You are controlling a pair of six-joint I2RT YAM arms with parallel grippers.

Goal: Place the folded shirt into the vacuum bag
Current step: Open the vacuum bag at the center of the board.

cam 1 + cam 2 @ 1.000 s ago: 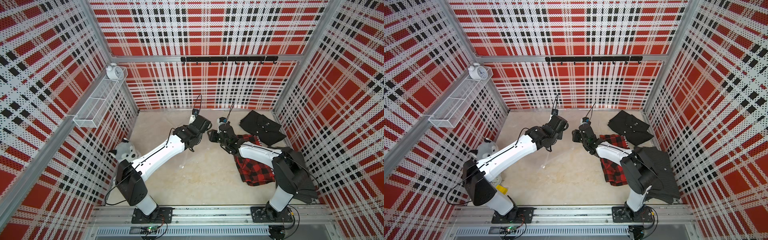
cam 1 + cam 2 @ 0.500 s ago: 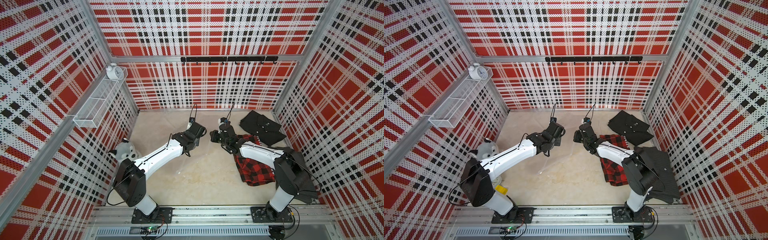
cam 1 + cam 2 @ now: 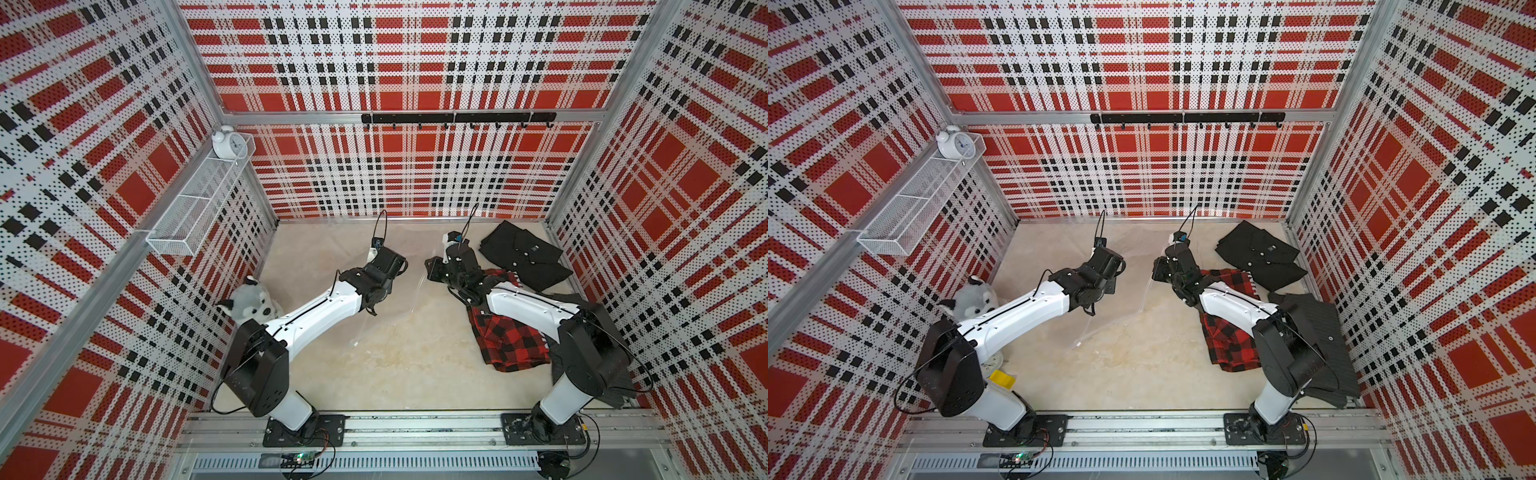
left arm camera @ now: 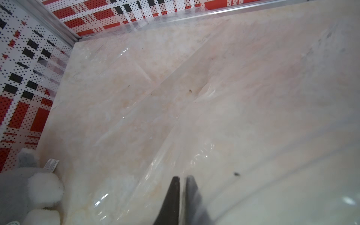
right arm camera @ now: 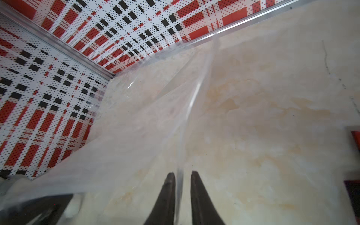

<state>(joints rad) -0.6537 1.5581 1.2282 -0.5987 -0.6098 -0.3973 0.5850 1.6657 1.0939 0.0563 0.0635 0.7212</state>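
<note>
- Vacuum bag [image 4: 136,97], a large clear sack of crinkly plastic, is lying spread on the beige marbled tabletop [image 3: 395,374] ahead of both grippers, with its near rim lifting up between them.
- At that rim the left gripper [image 4: 182,180] is pinching the vacuum bag's film, its fingers pressed together and one hazed behind the plastic.
- Opposite it, the right gripper [image 5: 182,175] is standing narrow, with the rim strip running between its fingers.
- Outward of the right gripper a black folded shirt [image 3: 523,257] is lying flat, and nearer the robot a red-and-black checked shirt [image 3: 507,345] is lying under that arm.

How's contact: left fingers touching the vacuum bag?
Touching. Left wrist view: left fingers shut on the vacuum bag film; one finger shows hazy through it.
</note>
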